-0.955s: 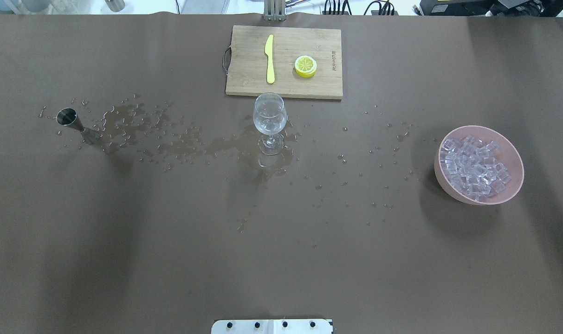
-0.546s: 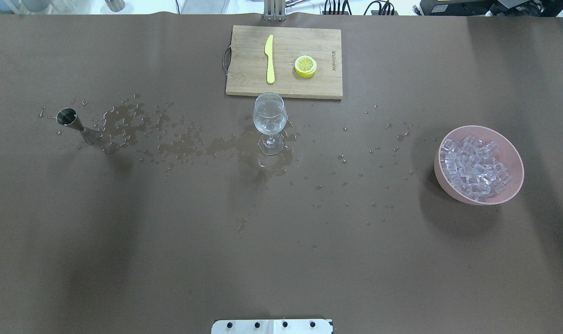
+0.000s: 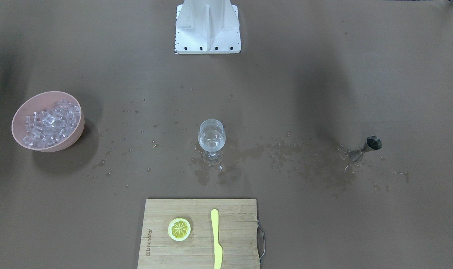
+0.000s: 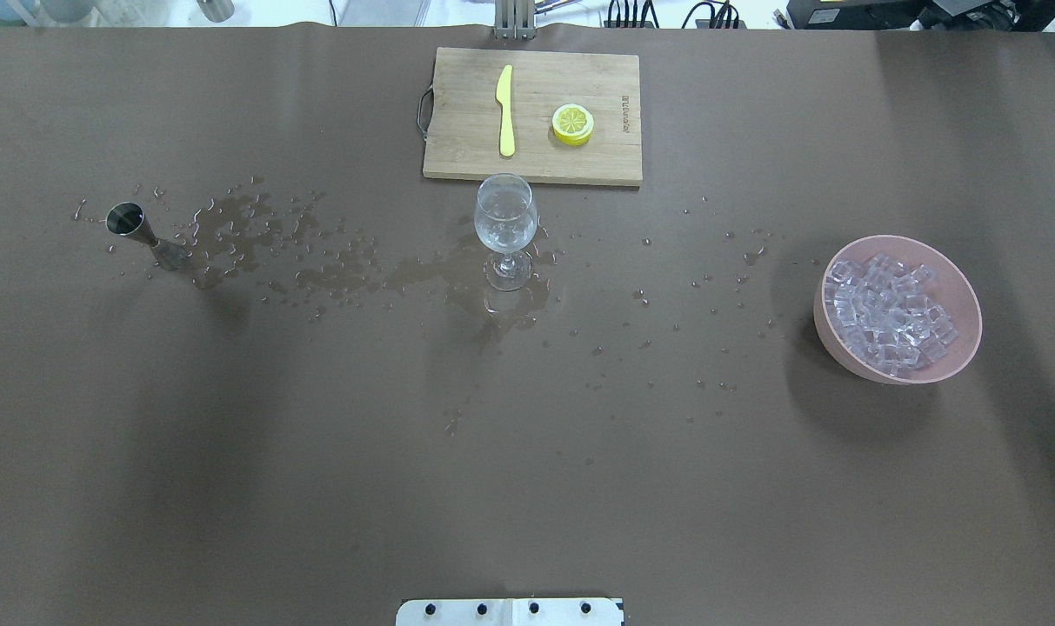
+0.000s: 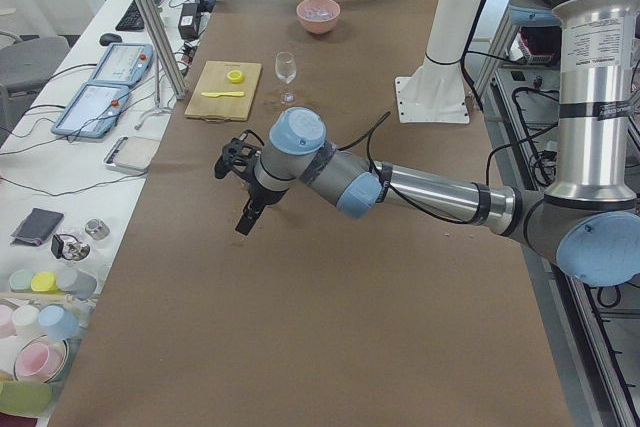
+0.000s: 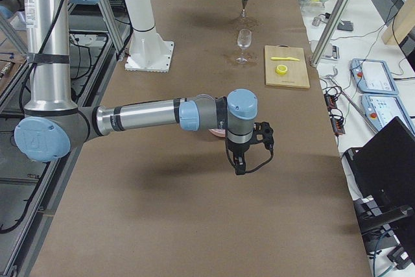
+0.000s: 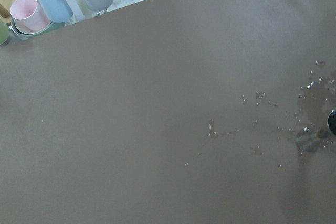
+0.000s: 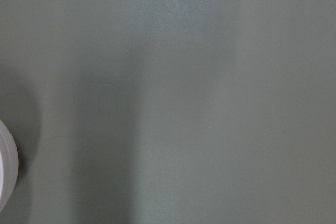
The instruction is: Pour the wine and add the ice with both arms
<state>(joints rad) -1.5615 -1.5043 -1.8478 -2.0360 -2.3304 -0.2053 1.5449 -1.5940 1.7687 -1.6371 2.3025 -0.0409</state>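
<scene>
Tabletop: brown mat (image 4: 318, 478) is staying unchanged, clear stemmed glass (image 4: 505, 217) standing far beyond both jaws.
Grippers: left gripper (image 5: 243, 230), right gripper (image 6: 240, 169) are hovering; clenched or released, I cannot tell.
Meaning: the left gripper is moving.

brown table (image 4: 527, 487) | wet patches (image 4: 231, 228) | wine glass (image 4: 505, 224) | jigger (image 4: 141, 231) | pink bowl (image 4: 838, 355) | cutting board (image 4: 544, 80)

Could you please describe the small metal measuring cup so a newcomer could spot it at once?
In the overhead view, find the wooden cutting board at top centre, with the wine glass just in front of it. Follow the trail of spilled drops leftward to its end: the measuring cup stands there, shiny steel and hourglass-shaped, unlike the clear glass.
</scene>
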